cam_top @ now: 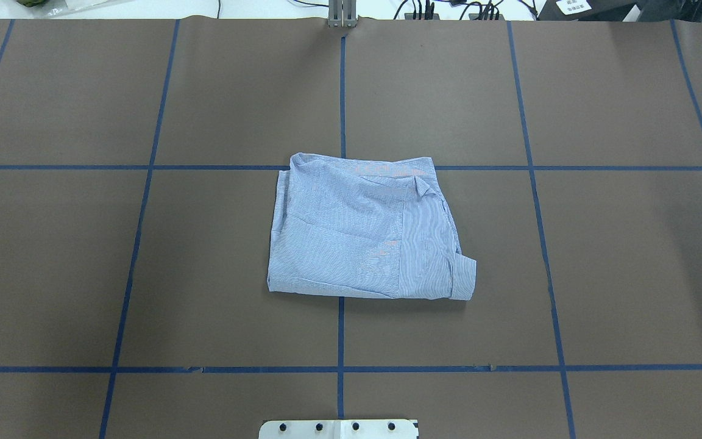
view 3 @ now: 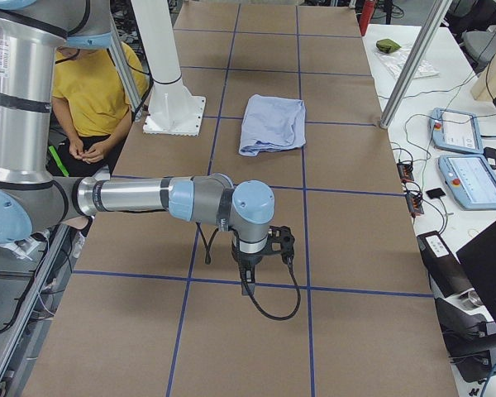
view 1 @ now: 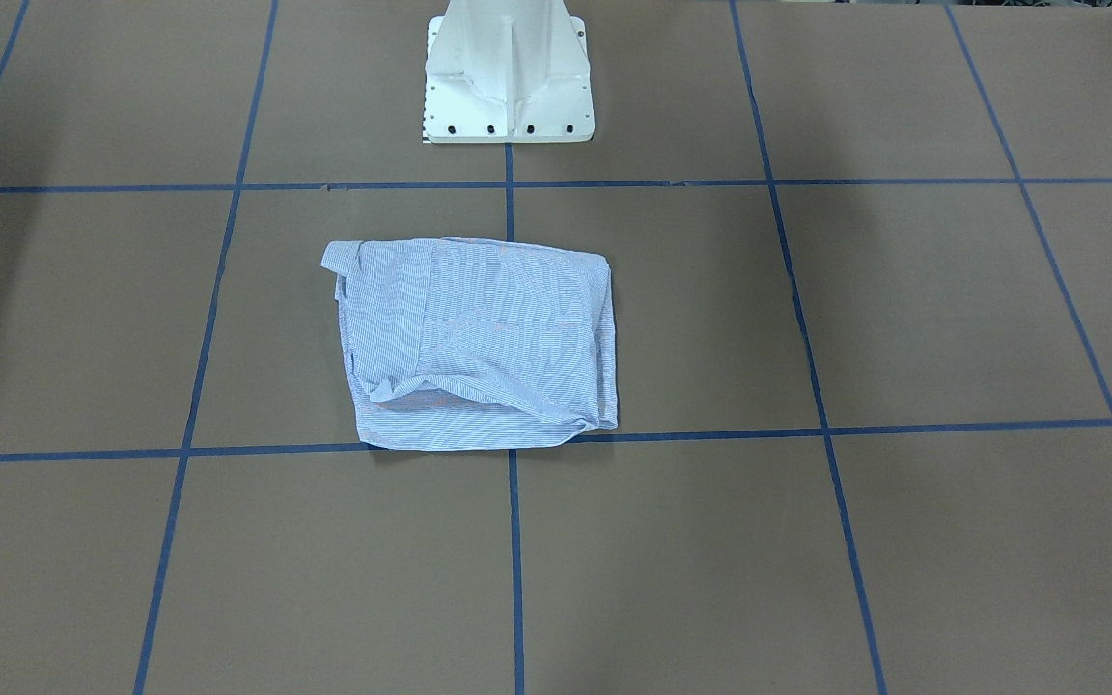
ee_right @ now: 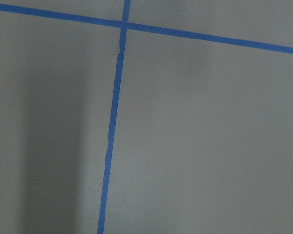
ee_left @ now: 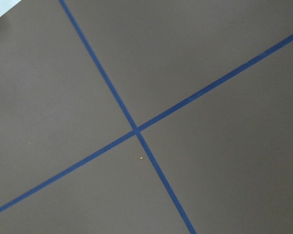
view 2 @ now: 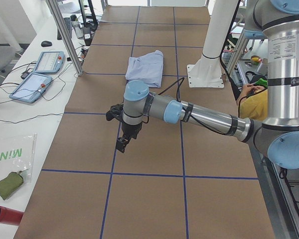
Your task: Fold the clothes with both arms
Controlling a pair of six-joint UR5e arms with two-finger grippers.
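Note:
The light blue striped shirt (cam_top: 363,235) lies folded into a rough rectangle at the middle of the brown table, a cuff sticking out at its near right corner (cam_top: 464,277). It also shows in the front view (view 1: 479,343) and both side views (view 2: 145,67) (view 3: 273,124). Neither arm touches it. My left gripper (view 2: 121,145) hangs over bare table far toward the left end; my right gripper (view 3: 248,281) hangs over bare table far toward the right end. I cannot tell whether either is open or shut. Both wrist views show mostly tabletop and blue tape lines.
The white pedestal base (view 1: 508,82) stands at the robot's side of the table, behind the shirt. Blue tape (cam_top: 341,91) grids the brown table. Side benches hold tablets (view 2: 40,74) (view 3: 471,157) and cables. A person in yellow (view 3: 91,91) sits beside the base.

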